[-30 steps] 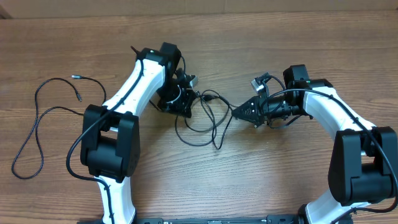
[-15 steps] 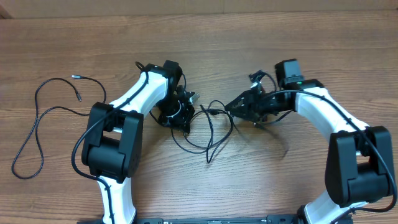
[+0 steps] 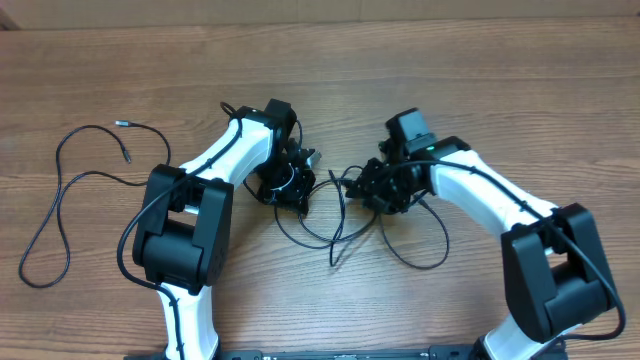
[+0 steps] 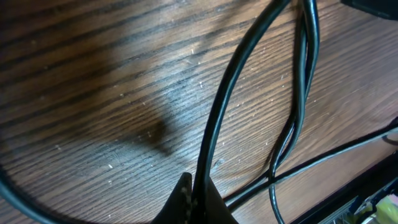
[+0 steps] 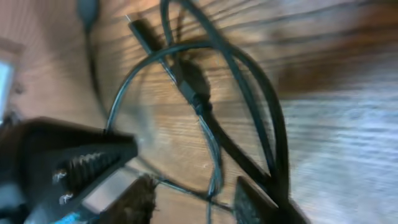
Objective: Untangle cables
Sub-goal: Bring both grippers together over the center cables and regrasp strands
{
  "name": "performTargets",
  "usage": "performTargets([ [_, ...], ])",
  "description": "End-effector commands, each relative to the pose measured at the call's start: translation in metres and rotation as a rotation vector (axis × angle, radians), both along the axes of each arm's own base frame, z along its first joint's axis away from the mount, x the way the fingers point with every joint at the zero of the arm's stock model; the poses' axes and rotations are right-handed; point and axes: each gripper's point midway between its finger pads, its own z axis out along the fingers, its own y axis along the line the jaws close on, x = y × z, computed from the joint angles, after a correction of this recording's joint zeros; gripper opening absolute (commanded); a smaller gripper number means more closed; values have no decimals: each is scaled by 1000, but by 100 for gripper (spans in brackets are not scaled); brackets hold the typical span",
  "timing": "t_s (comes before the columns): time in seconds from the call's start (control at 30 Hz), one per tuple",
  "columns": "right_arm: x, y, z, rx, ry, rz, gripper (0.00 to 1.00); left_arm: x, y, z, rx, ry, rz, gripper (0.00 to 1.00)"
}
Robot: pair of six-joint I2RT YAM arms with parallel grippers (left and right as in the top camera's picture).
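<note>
Two arms [image 3: 215,158] [image 3: 482,188], one loose cable [image 3: 57,160], one tangled bundle of cables [image 3: 338,212].

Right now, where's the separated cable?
Overhead view: the separated cable lies alone at the far left of the table, outside the left arm, apart from the central tangle.

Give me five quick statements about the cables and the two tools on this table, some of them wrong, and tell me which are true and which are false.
1. One loose cable lies at the left of the table, apart from the tangle. True.
2. The left tool is open and empty. False: it is shut on a cable strand.
3. The right tool has its jaws apart. True.
4. The cables lie on a white cloth. False: they lie on bare wood.
5. The tangle sits between the two tools. True.
</note>
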Motion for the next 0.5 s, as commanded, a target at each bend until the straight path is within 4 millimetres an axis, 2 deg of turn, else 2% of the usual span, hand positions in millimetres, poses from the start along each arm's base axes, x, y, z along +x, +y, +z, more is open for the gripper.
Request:
performTargets([
  [0.0, 22, -24, -12, -180, -50, -190, 46, -2, -2, 1, 3, 3, 8, 4],
  [0.07, 37, -24, -9, -182, -109, -235, 46, -2, -2, 1, 3, 3, 7, 4],
  [0.23, 50, -28, -7, -192, -139, -312, 45, -2, -2, 1, 3, 3, 7, 4],
  [0.37, 48, -25, -7, -178, -129, -310, 45, -2, -2, 1, 3, 3, 7, 4],
  [0.47, 38, -20, -8, -150, -80, -288, 45, -2, -2, 1, 2, 1, 7, 4],
])
